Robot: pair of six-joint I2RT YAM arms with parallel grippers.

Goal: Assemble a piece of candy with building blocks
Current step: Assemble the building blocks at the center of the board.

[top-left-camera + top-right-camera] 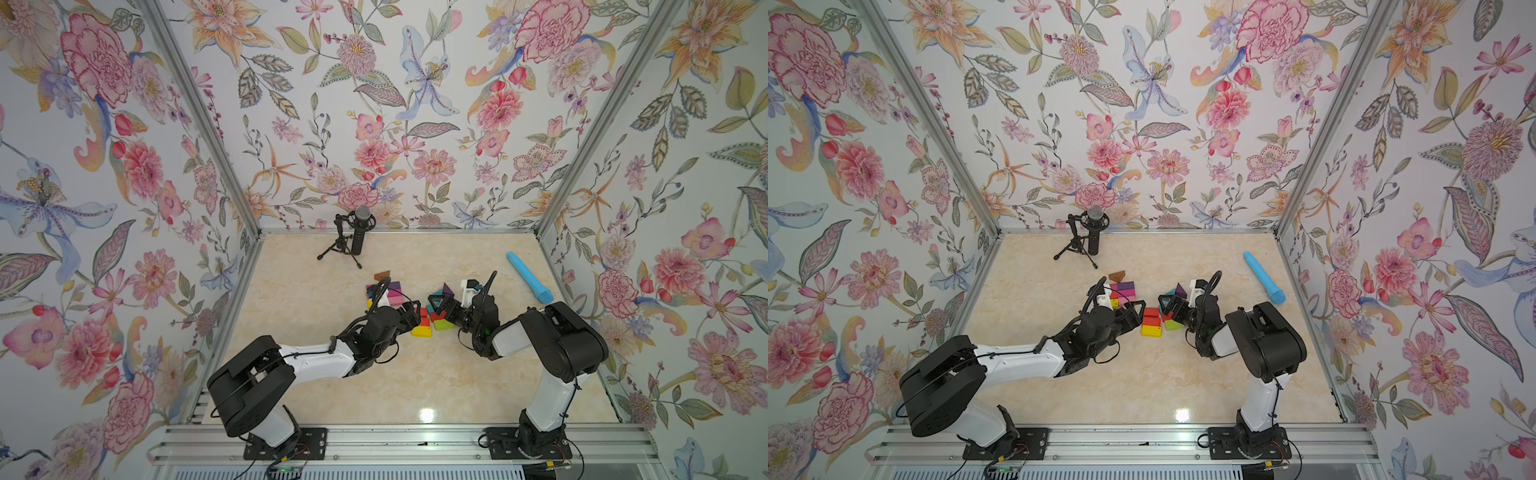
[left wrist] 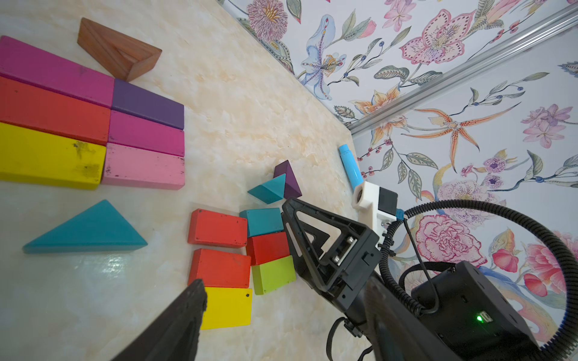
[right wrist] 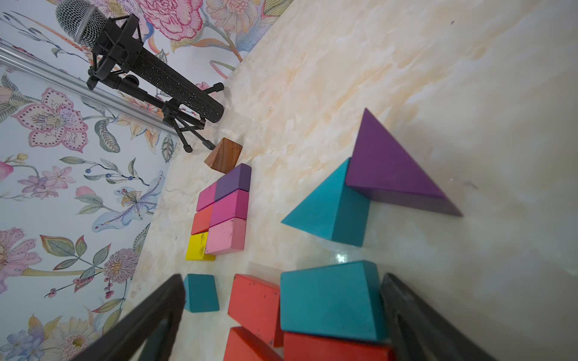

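Building blocks (image 1: 1152, 322): 6 scuffed bricks in red, yellow, teal and green, robot-side of the microphone (image 1: 1092, 232), long axes parallel to the back wall. Left gripper (image 1: 1137, 312) open beside them. Right gripper (image 3: 283, 279) open, straddling the teal brick (image 3: 331, 300) without clamping it.

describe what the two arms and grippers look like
The left arm and right arm have white links between bulky black joint housings. The left gripper and right gripper are black, with triangular open-frame fingers. A ribbed black cable loops at each wrist.
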